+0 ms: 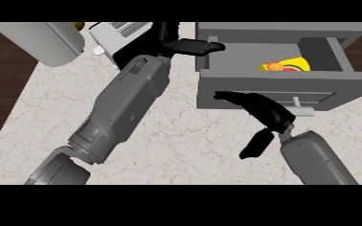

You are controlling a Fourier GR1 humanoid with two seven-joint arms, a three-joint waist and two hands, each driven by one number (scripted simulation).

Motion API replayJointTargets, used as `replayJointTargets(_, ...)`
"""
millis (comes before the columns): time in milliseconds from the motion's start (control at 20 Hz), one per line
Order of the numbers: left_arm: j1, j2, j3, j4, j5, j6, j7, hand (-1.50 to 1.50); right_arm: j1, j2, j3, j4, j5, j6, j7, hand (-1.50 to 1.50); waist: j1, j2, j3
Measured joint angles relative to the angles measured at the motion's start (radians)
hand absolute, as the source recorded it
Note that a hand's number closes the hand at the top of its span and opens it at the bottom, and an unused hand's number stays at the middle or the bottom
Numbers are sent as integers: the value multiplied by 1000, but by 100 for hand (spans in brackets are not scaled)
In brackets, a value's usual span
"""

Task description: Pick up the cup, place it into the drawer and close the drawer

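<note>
Yellow cup [286,66] lies inside the open grey drawer [272,76].
Right hand [260,109] is open with straight fingers, just below the cup, against the drawer's front. Left hand [185,46] is open too, reaching to the drawer's top left corner, beside the cup and apart from it, over the pale tabletop [184,139].

- Drawer [339,57] stands open, its inside free right of the cup [286,66].
- Left hand [189,46] hovers at the drawer's left wall.
- Right hand [258,110] fronts the drawer.
- Counter [184,139] lies open below the drawer.
</note>
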State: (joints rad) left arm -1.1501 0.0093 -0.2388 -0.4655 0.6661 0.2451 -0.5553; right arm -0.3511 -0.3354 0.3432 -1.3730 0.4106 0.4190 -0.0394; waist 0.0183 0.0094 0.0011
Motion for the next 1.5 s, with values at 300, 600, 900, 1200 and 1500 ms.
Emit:
replayJointTargets(300,101,45,2,-81,3,-47,-2,-150,-128,46,-11,349,107,-120,-140,150,48,-3,-2)
replayJointTargets(600,177,92,-2,-160,10,-94,22,-150,-292,42,-118,621,99,-200,-288,150,88,7,2)
replayJointTargets(900,242,137,-9,-223,13,-143,34,-150,-415,14,-227,787,51,-228,-360,150,121,19,8)
replayJointTargets(1200,281,169,-19,-260,13,-182,53,-150,-424,4,-264,821,3,-167,-389,150,135,15,8)
replayJointTargets(1500,301,188,-23,-285,17,-216,65,-150,-417,-16,-290,810,-49,-80,-385,150,150,20,11)
